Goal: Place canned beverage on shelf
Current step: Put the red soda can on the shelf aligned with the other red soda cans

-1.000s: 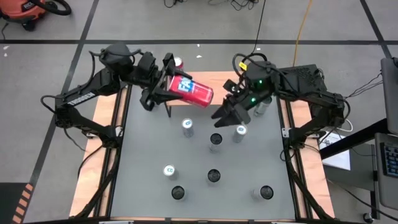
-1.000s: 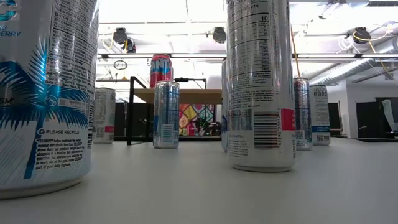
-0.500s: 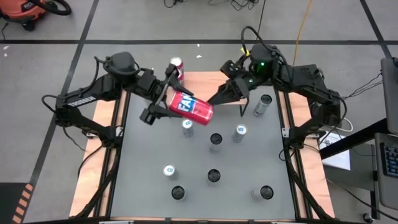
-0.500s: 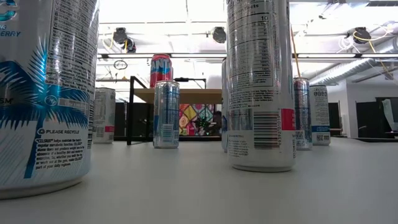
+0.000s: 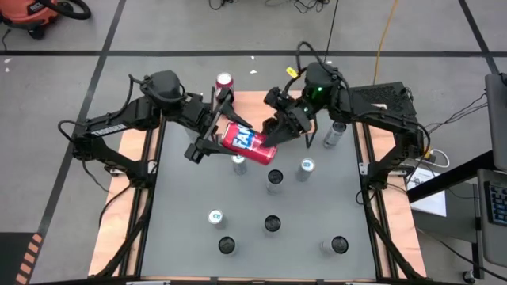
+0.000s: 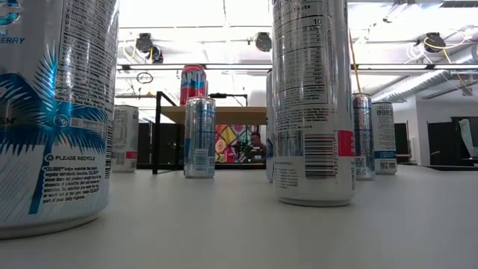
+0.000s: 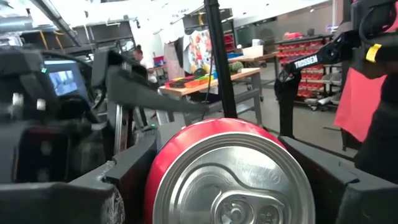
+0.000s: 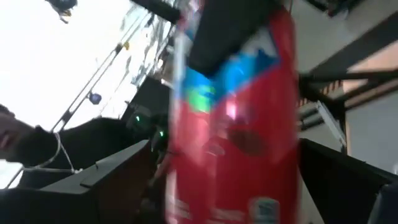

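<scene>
Jaws of the left gripper [image 5: 224, 136] clamped a red cylindrical aluminium can [image 5: 249, 143], held tilted in the air above the grey tabletop [image 5: 182, 214]; the right gripper [image 5: 279, 129] stood wide around its far end. The smooth, glossy wall could slip during handover if one released early. The light-brown wooden shelf [image 5: 253, 100] lay just behind.

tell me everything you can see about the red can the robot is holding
The red can is a metal drink can with white and blue lettering and a silver pull-tab lid. It lies tilted on its side in the air above the table's far half, over the standing cans. The left hand grips it, fingers on both sides. The right hand, open, is at its other end; contact there is unclear.
</scene>
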{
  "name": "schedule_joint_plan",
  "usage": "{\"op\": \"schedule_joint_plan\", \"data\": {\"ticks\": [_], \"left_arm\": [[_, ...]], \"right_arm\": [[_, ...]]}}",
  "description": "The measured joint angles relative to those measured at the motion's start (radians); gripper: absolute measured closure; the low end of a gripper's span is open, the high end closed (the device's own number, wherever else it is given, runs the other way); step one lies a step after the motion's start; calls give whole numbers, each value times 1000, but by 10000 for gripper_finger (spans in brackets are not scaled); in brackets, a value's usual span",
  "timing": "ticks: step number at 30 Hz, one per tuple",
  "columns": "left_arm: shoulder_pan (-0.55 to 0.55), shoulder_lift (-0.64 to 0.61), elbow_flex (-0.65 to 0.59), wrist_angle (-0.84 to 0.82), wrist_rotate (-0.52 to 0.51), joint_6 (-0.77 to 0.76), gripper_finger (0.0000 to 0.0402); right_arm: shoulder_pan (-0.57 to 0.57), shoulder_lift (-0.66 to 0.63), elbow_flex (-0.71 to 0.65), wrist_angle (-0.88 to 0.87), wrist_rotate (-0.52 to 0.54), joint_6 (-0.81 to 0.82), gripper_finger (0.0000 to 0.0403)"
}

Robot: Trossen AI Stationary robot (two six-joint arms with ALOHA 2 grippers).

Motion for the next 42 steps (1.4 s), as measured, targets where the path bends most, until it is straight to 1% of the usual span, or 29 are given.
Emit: {"op": "schedule_joint_plan", "data": {"ticks": [5,9,12,19,23,29,32,36,40,42], "left_arm": [[3,13,0,-2,-3,3,114],[2,23,0,3,-3,7,114],[2,23,0,3,-2,7,114],[1,23,0,6,-18,-3,109],[0,23,0,6,-34,-14,99],[-1,18,0,10,-126,-113,77],[1,17,2,13,-154,-119,61],[1,17,2,13,-207,-215,35],[5,5,2,13,-281,-267,9],[5,2,2,19,-329,-319,4]], "right_arm": [[18,25,0,2,-5,-14,34],[19,37,0,13,-52,-18,41],[18,36,0,18,-66,-21,62],[10,36,0,18,-104,-26,127],[4,36,0,19,-107,-56,143],[-4,36,-1,53,-107,-81,138],[-8,35,-1,68,-105,-99,141],[-25,35,-1,101,-114,-98,143],[-55,28,4,105,-110,-108,143],[-73,22,5,106,-107,-122,143]]}}
